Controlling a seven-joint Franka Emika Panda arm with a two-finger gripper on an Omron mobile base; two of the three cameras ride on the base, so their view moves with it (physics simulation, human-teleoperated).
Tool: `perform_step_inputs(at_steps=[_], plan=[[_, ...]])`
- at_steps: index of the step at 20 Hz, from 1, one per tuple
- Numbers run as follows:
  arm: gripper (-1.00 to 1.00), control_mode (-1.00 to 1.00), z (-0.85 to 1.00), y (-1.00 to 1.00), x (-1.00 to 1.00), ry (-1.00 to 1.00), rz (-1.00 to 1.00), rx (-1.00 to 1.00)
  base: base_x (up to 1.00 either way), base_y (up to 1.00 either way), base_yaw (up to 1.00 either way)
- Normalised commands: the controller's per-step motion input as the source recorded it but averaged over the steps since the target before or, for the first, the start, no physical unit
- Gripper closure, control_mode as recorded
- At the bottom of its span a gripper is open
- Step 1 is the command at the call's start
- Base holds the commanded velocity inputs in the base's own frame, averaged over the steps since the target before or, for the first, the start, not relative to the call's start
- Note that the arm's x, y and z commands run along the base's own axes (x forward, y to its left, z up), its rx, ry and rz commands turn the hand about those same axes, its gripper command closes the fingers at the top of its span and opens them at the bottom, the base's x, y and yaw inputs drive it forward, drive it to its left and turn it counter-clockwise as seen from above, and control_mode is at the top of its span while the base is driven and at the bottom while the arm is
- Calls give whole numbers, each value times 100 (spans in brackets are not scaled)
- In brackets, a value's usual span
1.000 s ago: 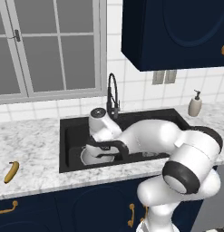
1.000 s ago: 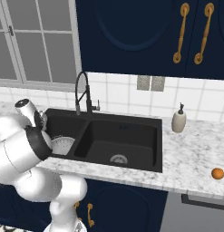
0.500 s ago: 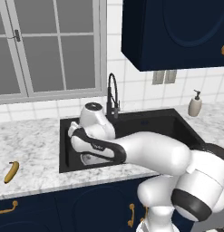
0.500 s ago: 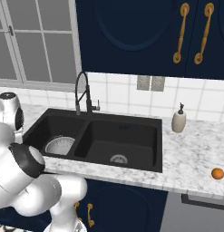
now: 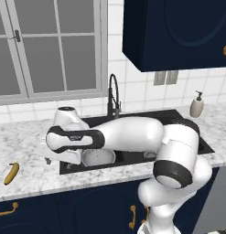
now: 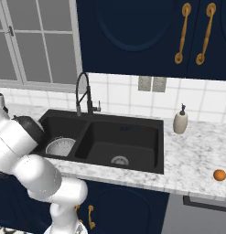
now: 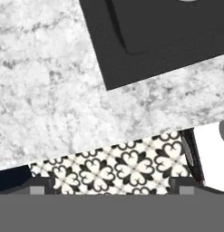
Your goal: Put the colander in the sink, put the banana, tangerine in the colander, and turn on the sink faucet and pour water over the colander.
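Perforated silver colander (image 5: 98, 156) sits in black sink (image 6: 132, 137). My claw (image 5: 49, 158) spread wide, empty; small yellow banana (image 5: 12, 173) lies farther left: I'd descend squarely over its middle.

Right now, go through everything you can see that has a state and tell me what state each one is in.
colander: upright in the left basin, empty.
sink: dry, right basin holds nothing.
sink faucet: off, no stream.
banana: lying on the counter left of the sink.
tangerine: on the counter, far right.
gripper: open, holding nothing, over the counter's front edge.
soap dispenser: upright.
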Motion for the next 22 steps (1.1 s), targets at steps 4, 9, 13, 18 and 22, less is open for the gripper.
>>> perform_step_inputs(at_steps=[4,9,13,18,22], plan=[[-100,-100,-20,100,2,-39,17,-22,0,0,0],[-100,-100,-5,100,47,-40,7,-9,0,0,0],[-100,-100,0,29,28,-6,2,0,0,0,0],[-100,-100,32,56,41,2,-1,-9,0,0,0],[-100,-100,27,21,42,12,-2,-2,0,0,0]])
